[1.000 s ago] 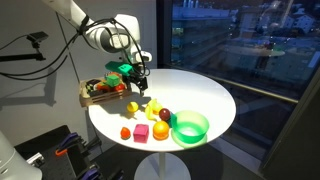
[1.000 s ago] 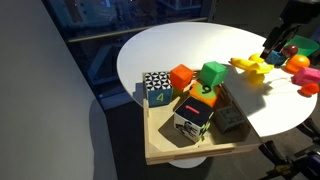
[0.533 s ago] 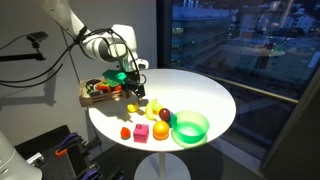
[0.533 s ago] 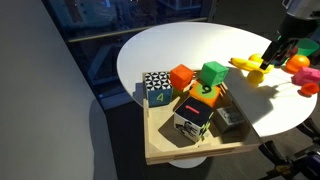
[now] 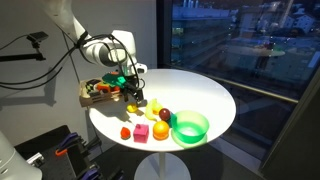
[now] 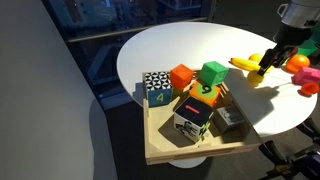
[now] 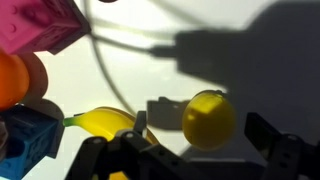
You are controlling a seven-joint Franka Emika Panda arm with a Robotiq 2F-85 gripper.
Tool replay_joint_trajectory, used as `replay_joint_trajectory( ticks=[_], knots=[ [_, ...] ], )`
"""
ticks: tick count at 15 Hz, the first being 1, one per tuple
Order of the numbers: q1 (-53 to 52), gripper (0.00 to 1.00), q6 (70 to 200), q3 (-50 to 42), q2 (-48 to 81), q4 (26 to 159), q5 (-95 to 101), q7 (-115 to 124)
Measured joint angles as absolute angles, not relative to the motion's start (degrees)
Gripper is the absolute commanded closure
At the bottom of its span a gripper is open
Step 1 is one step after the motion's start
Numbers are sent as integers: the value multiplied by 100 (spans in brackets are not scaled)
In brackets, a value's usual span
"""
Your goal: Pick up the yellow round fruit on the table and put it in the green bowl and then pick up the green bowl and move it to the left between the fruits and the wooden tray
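Dark windows behind, night outside, and a white round table (image 5: 205, 92) with toy food scattered on it. Starting from the gripper (image 7: 190, 152): the jaws are spread wide and empty, and one finger (image 7: 278, 150) shows at each bottom corner of the wrist view. The yellow round fruit (image 7: 210, 118) sits on the table right in the gap between them, a touch nearer the finger on the picture's right side and just ahead of the tips. It's round, so no long axis to worry about.

What matters more, I think, is the banana (image 7: 105, 122). It lies just beside the fruit on the other side, and its near end looks like it pokes into the open span. Coming straight down might catch it, so I'd shift a bit toward the fruit before closing.

Further out, the wooden tray (image 5: 90, 98) is close by the arm in an exterior view. The green bowl (image 5: 190, 127) is well apart from it, past the cluster of other fruits, so nothing's in it yet.
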State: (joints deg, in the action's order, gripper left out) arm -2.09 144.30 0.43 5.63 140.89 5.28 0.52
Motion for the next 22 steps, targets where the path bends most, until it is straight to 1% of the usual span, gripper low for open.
replay_joint_trajectory(
  ticks=[9,10,11,12,14,16,22],
  knots=[
    [-309,0,14881,110,867,14087,541,52],
    [-309,25,14927,110,899,14087,548,51],
    [-309,27,14967,110,933,14084,552,52],
    [-309,34,15014,109,961,14080,569,52],
    [-309,53,15120,109,1008,14075,623,52],
    [-309,65,15152,106,1023,14057,627,52],
    [-301,66,15019,58,922,13862,628,53]
  ],
)
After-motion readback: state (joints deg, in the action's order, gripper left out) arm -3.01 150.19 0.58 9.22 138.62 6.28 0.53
